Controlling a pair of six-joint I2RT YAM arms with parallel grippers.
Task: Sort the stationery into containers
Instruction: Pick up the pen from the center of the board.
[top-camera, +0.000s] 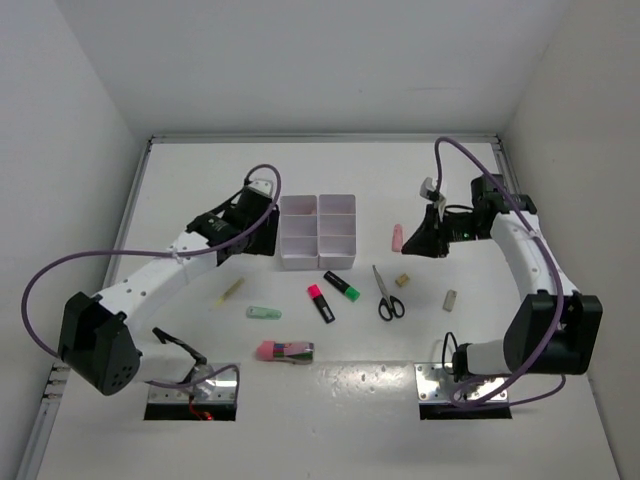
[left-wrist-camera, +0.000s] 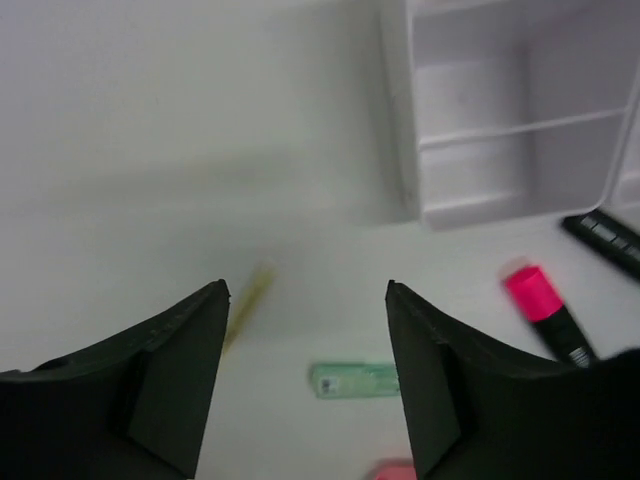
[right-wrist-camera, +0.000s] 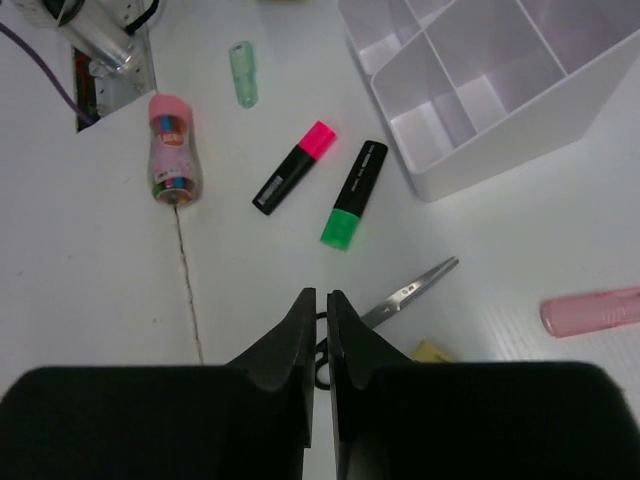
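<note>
Right gripper (right-wrist-camera: 321, 295) fingers press together, holding nothing, pointing toward the scissors (right-wrist-camera: 405, 293). Left gripper (left-wrist-camera: 308, 290) stands wide open and empty just left of the white tray (left-wrist-camera: 400, 120). Pink highlighter (right-wrist-camera: 295, 168), green highlighter (right-wrist-camera: 355, 195), mint eraser (left-wrist-camera: 355, 380) and yellow pen (left-wrist-camera: 250, 305) lie loose on the table (top-camera: 200, 180) near the tray's front edge.

In the right wrist view the handles of the scissors (right-wrist-camera: 410, 290) are hidden behind the right gripper (right-wrist-camera: 318, 300), and the pink eraser (right-wrist-camera: 590, 310) is cut by the right edge. In the left wrist view the tray (left-wrist-camera: 398, 120) runs out at top and right, the yellow pen (left-wrist-camera: 252, 300) is blurred, and a pink thing (left-wrist-camera: 395, 468) at the bottom edge is too cut to name
</note>
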